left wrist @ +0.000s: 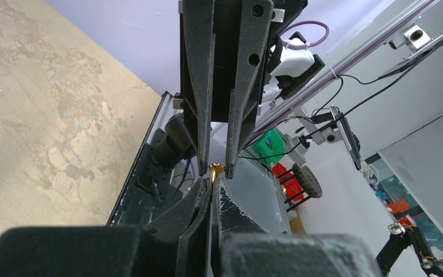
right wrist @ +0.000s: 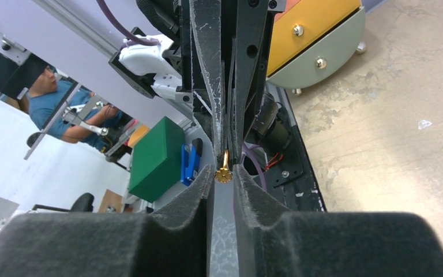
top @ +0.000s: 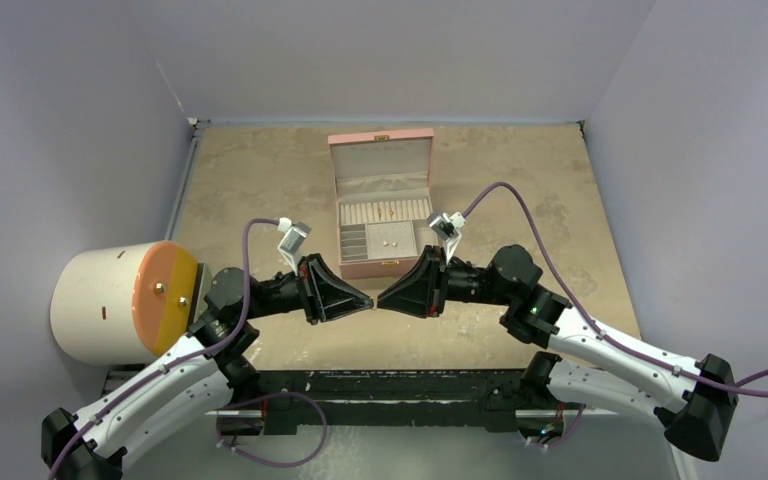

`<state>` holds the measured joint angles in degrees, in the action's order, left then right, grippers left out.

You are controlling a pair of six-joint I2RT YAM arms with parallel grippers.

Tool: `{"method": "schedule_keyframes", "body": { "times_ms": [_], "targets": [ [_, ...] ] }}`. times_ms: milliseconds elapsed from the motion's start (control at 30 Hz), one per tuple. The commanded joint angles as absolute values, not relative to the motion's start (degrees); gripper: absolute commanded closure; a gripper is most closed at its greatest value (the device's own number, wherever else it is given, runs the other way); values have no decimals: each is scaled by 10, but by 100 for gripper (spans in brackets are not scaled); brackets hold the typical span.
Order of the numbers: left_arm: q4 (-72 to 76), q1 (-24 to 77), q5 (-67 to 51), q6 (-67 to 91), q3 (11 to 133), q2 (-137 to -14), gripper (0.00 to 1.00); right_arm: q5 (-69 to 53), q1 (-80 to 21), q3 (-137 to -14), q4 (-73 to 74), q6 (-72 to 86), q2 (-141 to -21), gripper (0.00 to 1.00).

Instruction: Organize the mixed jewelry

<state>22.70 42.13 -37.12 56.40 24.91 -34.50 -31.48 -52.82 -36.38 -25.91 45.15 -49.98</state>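
My two grippers meet tip to tip above the table, just in front of the open pink box [top: 380, 268]. My left gripper [top: 368, 300] is shut on the post of a tiny gold flower-headed stud [left wrist: 216, 171], seen at its own fingertips [left wrist: 212, 183]. My right gripper [top: 384, 298] is open by a narrow gap, and its fingertips [left wrist: 231, 167] stand on either side of the stud's head [right wrist: 224, 175]. I cannot tell whether they touch it. Small pieces lie in a box compartment [top: 390, 243], and a gold piece sits in the ring rolls [top: 390, 212].
A white cylinder with an orange face [top: 120, 300] lies at the left, beside the left arm. The beige table [top: 260, 190] is walled on three sides. A small pale fleck [right wrist: 424, 123] lies on the table in the right wrist view.
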Motion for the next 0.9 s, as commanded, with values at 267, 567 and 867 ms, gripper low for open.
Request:
{"method": "schedule_keyframes", "body": {
  "times_ms": [267,567,867],
  "targets": [
    [239,424,-375,551,278,-348,100,-310,-526,-369,-272,451,-488,73],
    [206,423,-368,532,288,-351,100,-303,-526,-371,-257,444,-488,74],
    [197,423,-363,527,291,-351,100,-298,-525,-372,-248,440,-488,75]
  ]
}}
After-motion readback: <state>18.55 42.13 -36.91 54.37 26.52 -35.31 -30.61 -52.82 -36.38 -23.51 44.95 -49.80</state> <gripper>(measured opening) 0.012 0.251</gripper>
